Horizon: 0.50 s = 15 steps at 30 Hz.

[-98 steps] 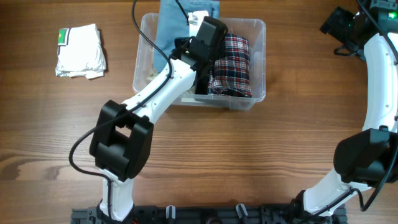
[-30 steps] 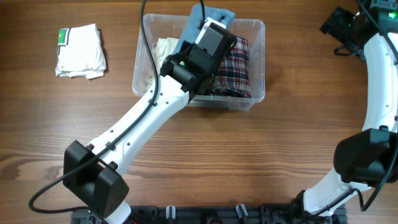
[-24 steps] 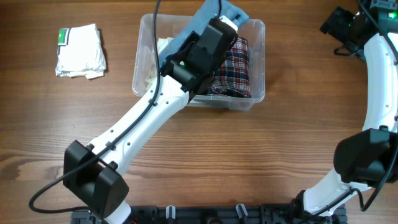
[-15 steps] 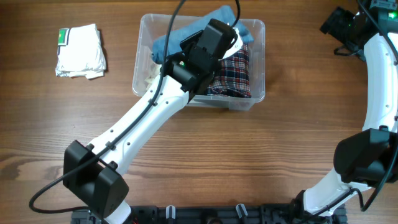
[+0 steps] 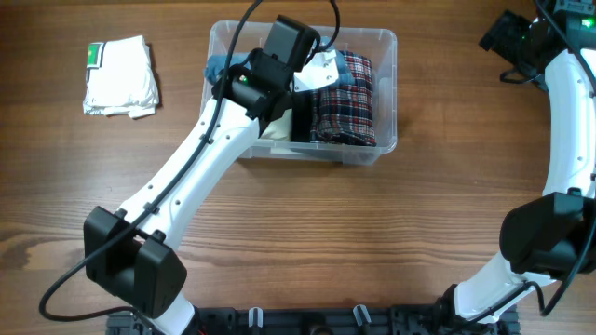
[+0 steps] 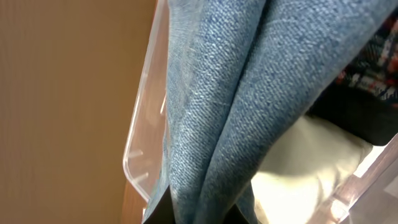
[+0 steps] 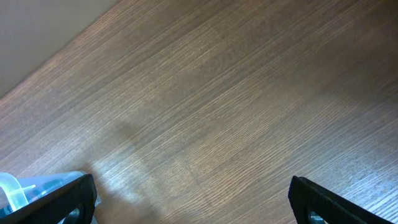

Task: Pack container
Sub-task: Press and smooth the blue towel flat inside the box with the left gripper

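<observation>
Well, my left gripper point(image 6: 199, 216) is clamped on the blue denim garment point(image 6: 249, 93), which hangs from it close along the wall of the clear container point(image 6: 144, 140) (the bin stands directly below this tool, with a plaid cloth point(image 5: 346, 93) already inside). If I release here, I think a fold may drape over the rim and stay outside. My right gripper point(image 7: 193, 199) is spread apart, holding nothing, well away from the bin.

Glossy clear plastic container point(image 5: 354, 156), denim cloth point(image 6: 249, 93), matt wood table point(image 5: 372, 242).
</observation>
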Each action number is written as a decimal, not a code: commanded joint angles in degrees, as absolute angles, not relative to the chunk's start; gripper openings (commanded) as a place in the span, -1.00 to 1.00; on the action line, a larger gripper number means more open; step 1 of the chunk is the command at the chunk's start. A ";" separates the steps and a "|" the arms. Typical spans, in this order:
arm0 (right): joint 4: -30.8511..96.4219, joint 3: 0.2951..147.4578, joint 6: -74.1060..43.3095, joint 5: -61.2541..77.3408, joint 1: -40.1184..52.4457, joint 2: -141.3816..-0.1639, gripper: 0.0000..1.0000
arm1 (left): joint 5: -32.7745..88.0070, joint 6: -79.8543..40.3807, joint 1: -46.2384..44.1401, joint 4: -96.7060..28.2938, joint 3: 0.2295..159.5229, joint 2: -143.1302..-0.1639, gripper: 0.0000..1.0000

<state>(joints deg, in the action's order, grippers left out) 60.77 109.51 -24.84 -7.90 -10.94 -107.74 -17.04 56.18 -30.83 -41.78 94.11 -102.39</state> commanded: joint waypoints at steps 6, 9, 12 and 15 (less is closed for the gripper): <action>60.62 109.12 -25.61 -7.64 -10.70 -108.44 0.99 | -12.64 65.80 -27.97 -39.68 94.94 -104.03 -0.92; 60.62 109.12 -25.63 -7.64 -10.70 -108.44 0.99 | -12.47 65.80 -27.07 -39.68 94.94 -105.25 -0.90; 60.62 109.12 -25.61 -7.64 -10.70 -108.44 0.99 | -12.19 65.80 -26.79 -39.68 94.94 -105.67 -0.79; 60.60 109.12 -25.61 -7.64 -10.70 -108.44 1.00 | -12.21 65.80 -26.76 -39.68 94.94 -105.67 -0.67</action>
<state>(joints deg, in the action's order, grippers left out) 60.77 109.51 -24.84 -7.92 -10.94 -107.74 -11.90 64.88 -27.27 -40.73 94.11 -105.97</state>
